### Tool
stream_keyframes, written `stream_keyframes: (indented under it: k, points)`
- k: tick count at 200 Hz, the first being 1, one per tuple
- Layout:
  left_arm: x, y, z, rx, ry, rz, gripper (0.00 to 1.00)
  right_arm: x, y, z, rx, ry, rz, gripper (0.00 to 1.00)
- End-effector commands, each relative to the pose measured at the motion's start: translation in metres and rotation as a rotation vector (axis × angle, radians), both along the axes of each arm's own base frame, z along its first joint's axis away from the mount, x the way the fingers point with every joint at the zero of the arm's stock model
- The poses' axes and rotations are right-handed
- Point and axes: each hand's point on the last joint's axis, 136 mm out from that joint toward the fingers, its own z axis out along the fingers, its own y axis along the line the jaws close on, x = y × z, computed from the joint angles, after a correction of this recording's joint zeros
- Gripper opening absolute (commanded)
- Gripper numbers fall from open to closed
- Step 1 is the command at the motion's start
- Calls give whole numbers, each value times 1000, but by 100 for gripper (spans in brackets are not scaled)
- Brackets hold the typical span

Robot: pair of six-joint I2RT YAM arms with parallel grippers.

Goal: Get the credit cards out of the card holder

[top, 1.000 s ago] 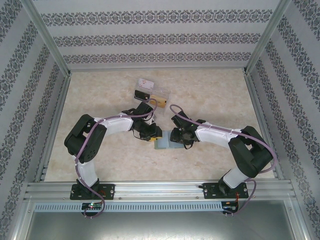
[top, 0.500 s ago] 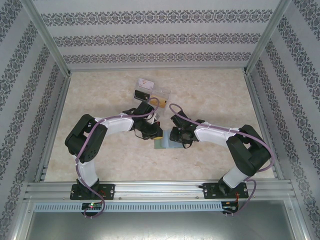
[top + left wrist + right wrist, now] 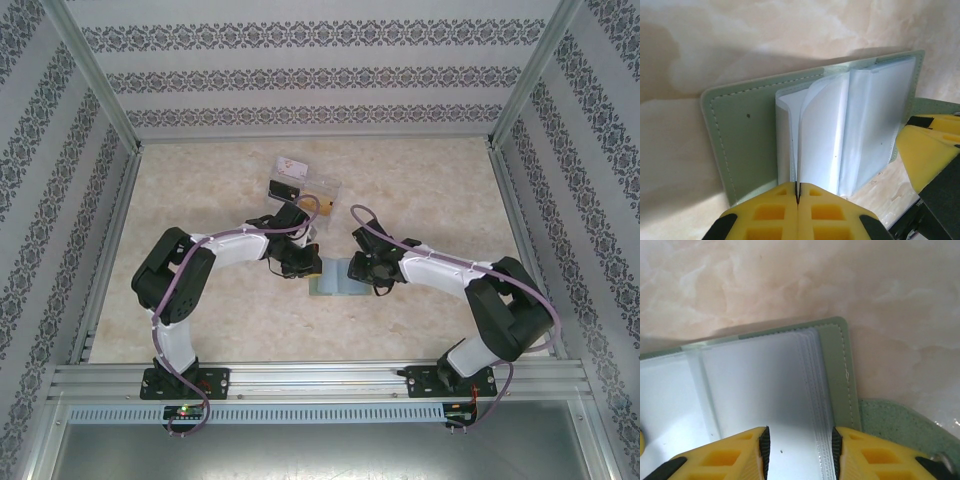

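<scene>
card holder (image 3: 740, 135): 1, lying open | left claw (image 3: 797, 189): clenched on card holder | right claw (image 3: 797, 445): released, jaws apart over it

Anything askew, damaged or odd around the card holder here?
The left gripper is shut on a clear sleeve of the open card holder, not a card, so that leaf bows up off the stack. The sleeves in view look empty. The right gripper hangs open over the other pages. No damage seen.

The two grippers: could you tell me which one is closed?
The left gripper: its jaws meet, pinching a clear sleeve of the card holder; the right gripper is open.
</scene>
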Motion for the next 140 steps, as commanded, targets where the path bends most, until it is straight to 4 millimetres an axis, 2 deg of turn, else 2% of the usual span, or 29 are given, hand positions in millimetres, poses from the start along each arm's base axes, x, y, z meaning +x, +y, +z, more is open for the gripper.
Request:
stream_keyframes:
  k: [1,23,56,89,114,140]
  points:
    - [-2,3,-9,29,25,-11,0,-7,-7,-12,-48,47,13,40]
    - [-4,2,-11,27,37,-13,0,-6,-1,-14,-39,54,32,38]
    - [-4,0,-15,21,49,-16,0,-4,20,-10,31,35,94,21]
    - [-2,-2,-15,16,46,-21,0,3,38,0,116,-2,134,9]
    - [-1,-2,-15,20,44,-23,0,6,48,10,175,-26,157,4]
    - [1,0,-14,30,38,-21,0,8,48,13,171,-32,160,6]
